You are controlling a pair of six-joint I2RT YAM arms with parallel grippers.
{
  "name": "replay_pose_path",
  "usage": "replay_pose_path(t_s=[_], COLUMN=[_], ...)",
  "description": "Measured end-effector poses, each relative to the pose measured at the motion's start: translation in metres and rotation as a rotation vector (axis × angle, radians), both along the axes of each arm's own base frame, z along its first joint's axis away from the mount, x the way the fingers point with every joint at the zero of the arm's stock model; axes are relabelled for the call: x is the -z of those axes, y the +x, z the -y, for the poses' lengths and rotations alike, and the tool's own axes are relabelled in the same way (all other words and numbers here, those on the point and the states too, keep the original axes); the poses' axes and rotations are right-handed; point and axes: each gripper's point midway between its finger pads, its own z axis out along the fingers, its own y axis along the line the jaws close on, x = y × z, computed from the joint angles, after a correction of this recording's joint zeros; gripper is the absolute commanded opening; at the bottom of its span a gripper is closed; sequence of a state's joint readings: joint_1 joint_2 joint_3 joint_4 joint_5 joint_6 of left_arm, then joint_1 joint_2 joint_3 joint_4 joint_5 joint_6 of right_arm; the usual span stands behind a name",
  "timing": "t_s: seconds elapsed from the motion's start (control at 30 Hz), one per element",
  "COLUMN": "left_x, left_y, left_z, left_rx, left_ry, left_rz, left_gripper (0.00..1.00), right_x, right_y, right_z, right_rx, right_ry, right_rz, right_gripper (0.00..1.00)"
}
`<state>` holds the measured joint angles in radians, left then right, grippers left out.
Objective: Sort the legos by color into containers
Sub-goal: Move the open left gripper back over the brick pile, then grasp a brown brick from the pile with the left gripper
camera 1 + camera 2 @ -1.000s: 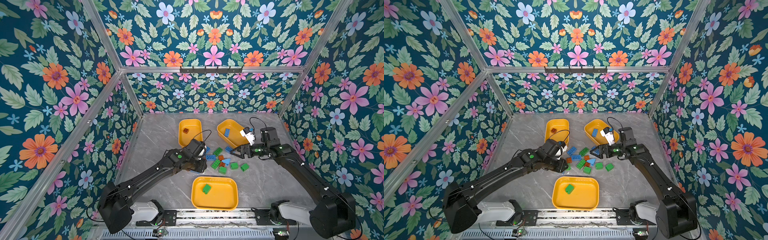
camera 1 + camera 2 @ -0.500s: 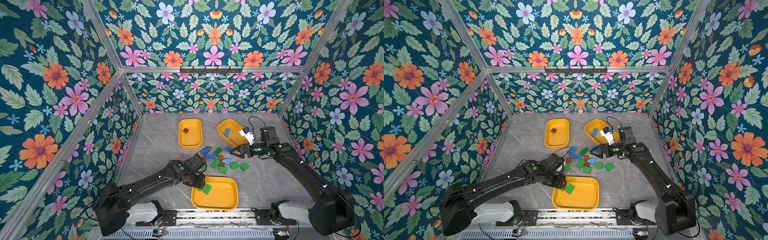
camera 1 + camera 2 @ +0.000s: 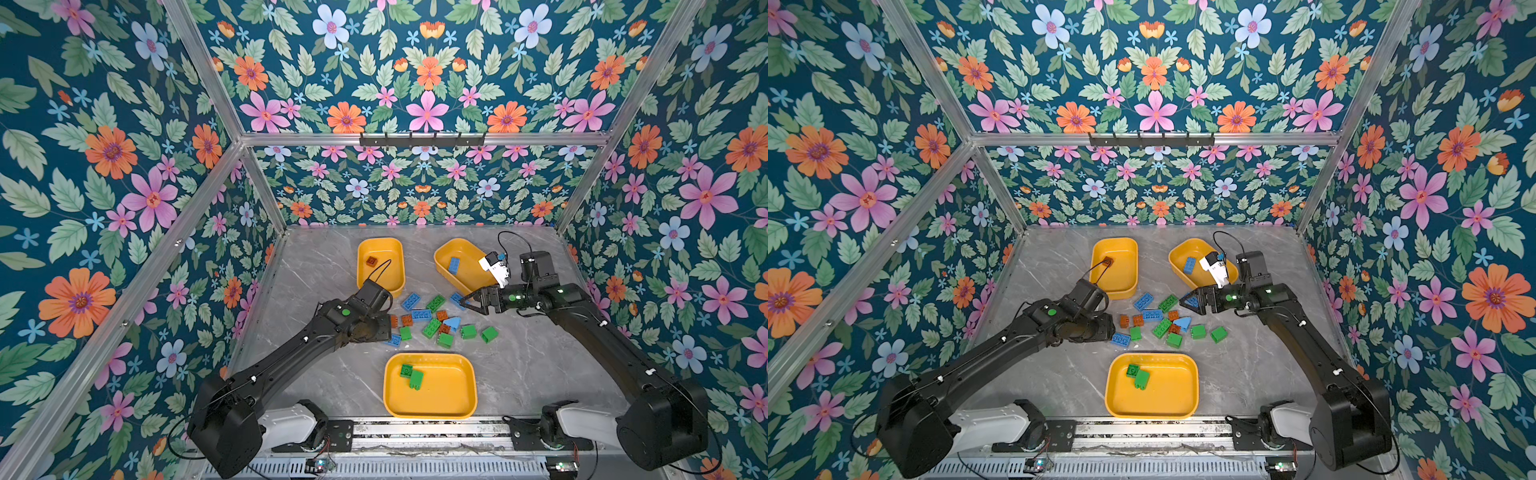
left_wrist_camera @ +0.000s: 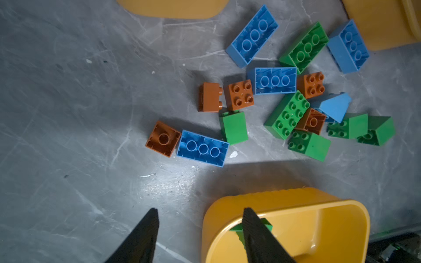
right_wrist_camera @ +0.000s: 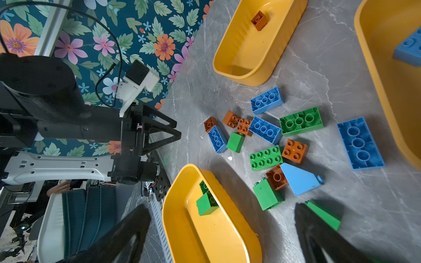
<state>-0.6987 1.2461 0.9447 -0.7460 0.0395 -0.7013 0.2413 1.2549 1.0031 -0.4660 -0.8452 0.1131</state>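
Left wrist view: left fingers (image 4: pixel 145 234) stand partly spread with nothing between them. One tip stands in front of the near tray (image 4: pixel 319 205) at lower right of frame.
Right wrist view: right fingers (image 5: pixel 127 232) are spread wide and empty along the bottom edge. A stray green brick (image 5: pixel 323 214) is half hidden behind one tip.
Legos, loose: the pile (image 3: pixel 432 328) lies mid-desk (image 3: pixel 324 266) between the three trays, with blue, green and brown mixed.
Legos, sorted: two green bricks (image 3: pixel 411 376) are in the near tray. One brown brick (image 3: pixel 371 261) is in the back-left tray (image 3: pixel 380 245). One blue brick (image 3: pixel 454 265) is in the back-right tray (image 3: pixel 471 276).
Step in hand (judged): fetching the next brick from the pile.
Method advised: take an outlier first. The brown square (image 4: pixel 163 139) at the pile's lower-left edge touches a blue oblong (image 4: pixel 202 148) on one side only. Grip it across the two sides that do not face the blue brick. Come straight down and close only once the tips are below its top face, so the neighbour is not dragged.
Wrist views only: which bricks lie hollow side up, and the gap between each pair of fingers.
Top views only: all three trays and their contents at once. The left fingers are tucked under the wrist there and cannot be read.
Right wrist view, extra: the left fingers appear side-on at mid-left of frame.
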Motion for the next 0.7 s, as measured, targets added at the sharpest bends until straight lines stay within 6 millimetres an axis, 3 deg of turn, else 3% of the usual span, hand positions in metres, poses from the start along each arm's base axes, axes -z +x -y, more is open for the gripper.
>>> replay_pose_path(t_s=[0.43, 0.7], left_x=[0.041, 0.074], left_y=[0.033, 0.042], left_z=[-0.026, -0.029], left_rx=[-0.585, -0.702], left_ry=[0.005, 0.071], left_rz=[-0.030, -0.099], left_gripper=[0.61, 0.59], right_x=[0.006, 0.005], right_y=[-0.013, -0.014], right_z=[0.002, 0.002], right_rx=[0.012, 0.014], right_ry=[0.020, 0.028], right_rz=[-0.034, -0.035], right_gripper=[0.99, 0.99])
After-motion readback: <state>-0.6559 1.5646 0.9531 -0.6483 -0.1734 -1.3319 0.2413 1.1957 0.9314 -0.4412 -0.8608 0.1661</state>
